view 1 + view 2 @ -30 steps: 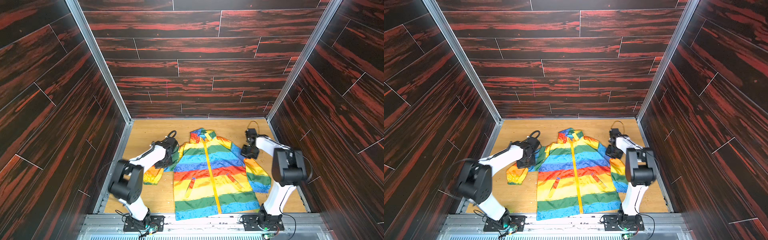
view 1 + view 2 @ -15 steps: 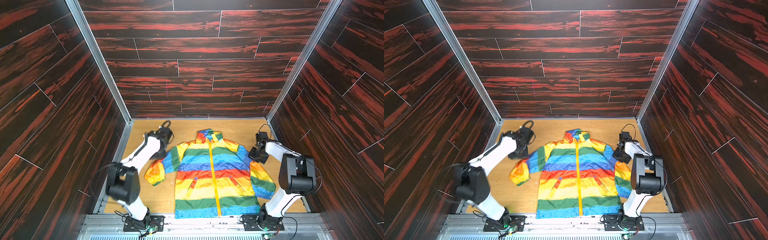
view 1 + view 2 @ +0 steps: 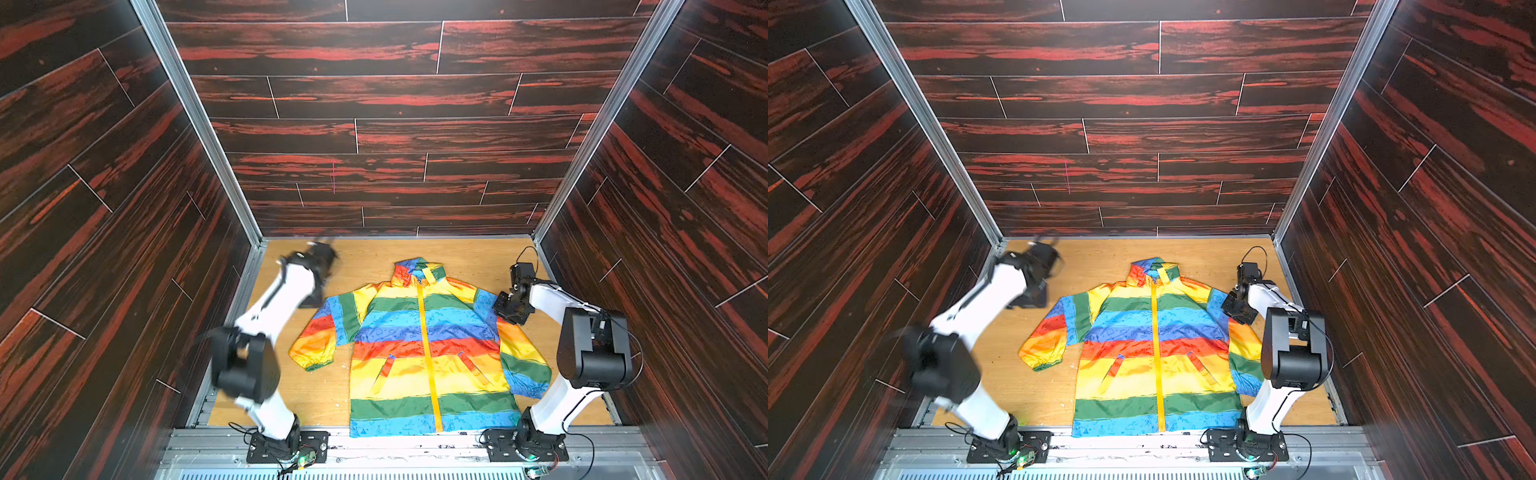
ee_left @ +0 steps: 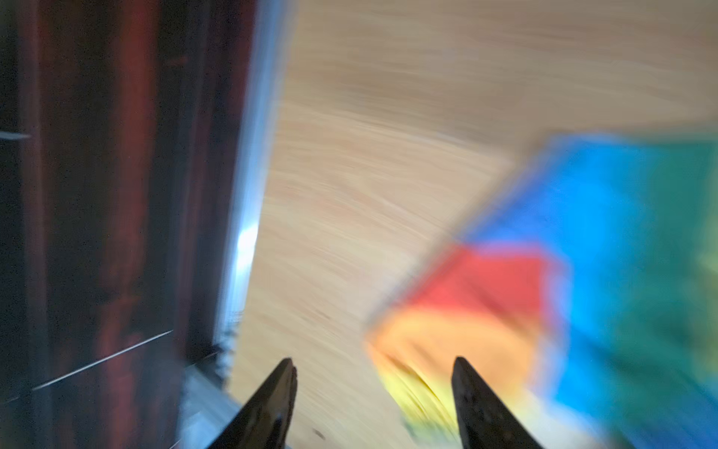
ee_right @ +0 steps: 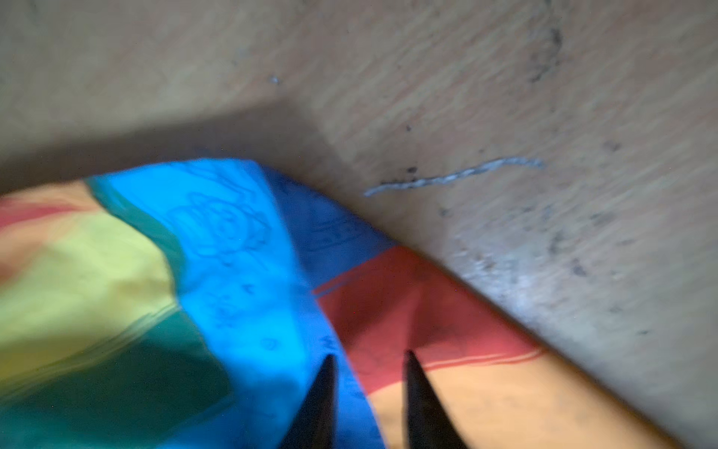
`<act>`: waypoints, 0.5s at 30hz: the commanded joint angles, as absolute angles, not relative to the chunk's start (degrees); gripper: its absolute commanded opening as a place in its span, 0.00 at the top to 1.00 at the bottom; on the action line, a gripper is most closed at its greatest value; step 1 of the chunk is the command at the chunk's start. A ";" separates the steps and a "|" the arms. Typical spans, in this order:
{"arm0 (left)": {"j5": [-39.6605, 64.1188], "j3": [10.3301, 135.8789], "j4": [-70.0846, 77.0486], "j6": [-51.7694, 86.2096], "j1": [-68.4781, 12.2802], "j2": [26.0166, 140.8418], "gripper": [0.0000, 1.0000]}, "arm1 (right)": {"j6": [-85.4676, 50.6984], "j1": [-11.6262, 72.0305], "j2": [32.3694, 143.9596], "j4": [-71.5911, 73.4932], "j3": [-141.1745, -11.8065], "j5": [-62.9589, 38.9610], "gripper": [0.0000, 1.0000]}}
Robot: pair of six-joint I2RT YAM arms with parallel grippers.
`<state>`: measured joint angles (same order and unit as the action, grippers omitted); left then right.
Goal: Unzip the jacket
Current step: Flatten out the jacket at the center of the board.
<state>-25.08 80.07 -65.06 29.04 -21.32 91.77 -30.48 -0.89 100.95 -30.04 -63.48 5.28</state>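
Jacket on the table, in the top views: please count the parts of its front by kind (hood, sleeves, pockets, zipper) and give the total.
Hood: 1
Sleeves: 2
Pockets: 2
Zipper: 1
Total: 6

You've got the jacket [image 3: 390,378] in horizontal stripes: yellow, green, blue, red-orange, then yellow, green and a blue hem, with faint doodle print on the blue. Its zipper [image 3: 429,361] runs yellow. The table [image 3: 374,259] is pale wood grain, and the walls [image 3: 395,137] are dark planks streaked red.
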 commanded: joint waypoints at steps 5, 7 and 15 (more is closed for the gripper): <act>-14.03 56.12 -62.33 45.74 -32.81 83.64 0.38 | -30.90 0.36 91.14 -27.11 -61.96 5.05 0.36; -11.93 52.64 -59.16 45.62 -32.87 82.01 0.38 | -30.37 1.58 88.75 -26.61 -62.12 4.58 0.36; -12.64 52.31 -53.20 40.41 -31.73 83.82 0.38 | -23.54 8.03 78.86 -17.03 -56.91 -6.95 0.38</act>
